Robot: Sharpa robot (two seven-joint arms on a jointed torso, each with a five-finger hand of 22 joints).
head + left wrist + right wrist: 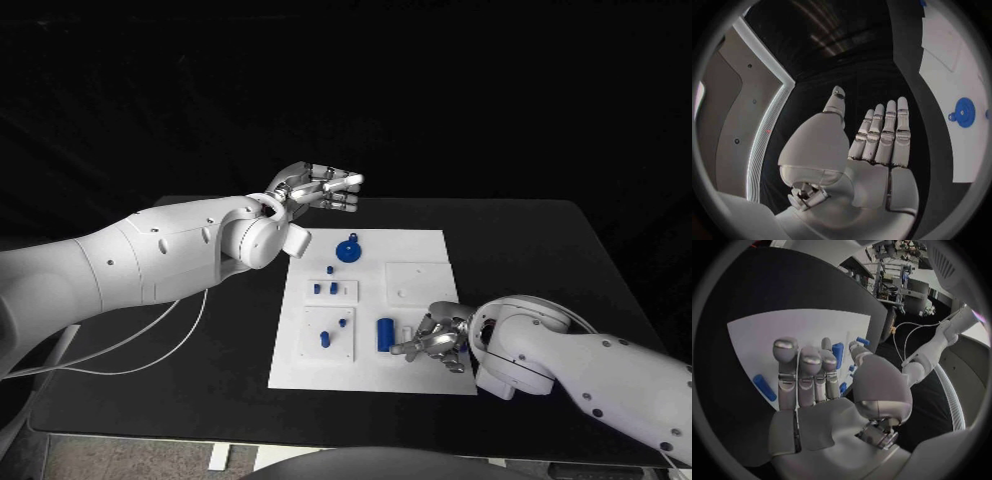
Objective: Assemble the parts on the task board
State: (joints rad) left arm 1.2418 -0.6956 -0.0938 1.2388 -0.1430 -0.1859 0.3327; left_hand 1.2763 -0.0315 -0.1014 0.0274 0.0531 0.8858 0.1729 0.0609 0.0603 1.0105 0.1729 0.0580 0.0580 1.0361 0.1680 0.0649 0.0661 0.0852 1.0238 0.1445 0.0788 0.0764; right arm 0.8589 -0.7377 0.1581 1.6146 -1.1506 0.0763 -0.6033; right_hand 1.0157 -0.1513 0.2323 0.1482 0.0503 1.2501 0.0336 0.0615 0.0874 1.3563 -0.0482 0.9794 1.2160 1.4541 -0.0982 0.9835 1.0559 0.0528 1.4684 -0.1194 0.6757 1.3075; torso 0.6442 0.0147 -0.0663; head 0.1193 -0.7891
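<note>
The white rectangular task board (418, 370) lies flat in the middle of the black table (548, 260). On it lie several small blue plastic parts. A round blue disc part (349, 249) sits near the far edge of the board. A blue cylinder part (385, 333) lies near the close edge, and small blue pegs (332, 289) stand in a raised white square between them. More blue pegs (333, 331) are in a white square beside the cylinder.

The right hand (437, 338) moves in the air over the close right part of the board, just beside the blue cylinder. Its fingers (799, 372) are curled in and hold nothing.

The left hand (320, 190) hangs in the air over the table beyond the far left corner of the board, well apart from the parts. It is released, the fingers (882, 132) straight and side by side, with nothing in it.
</note>
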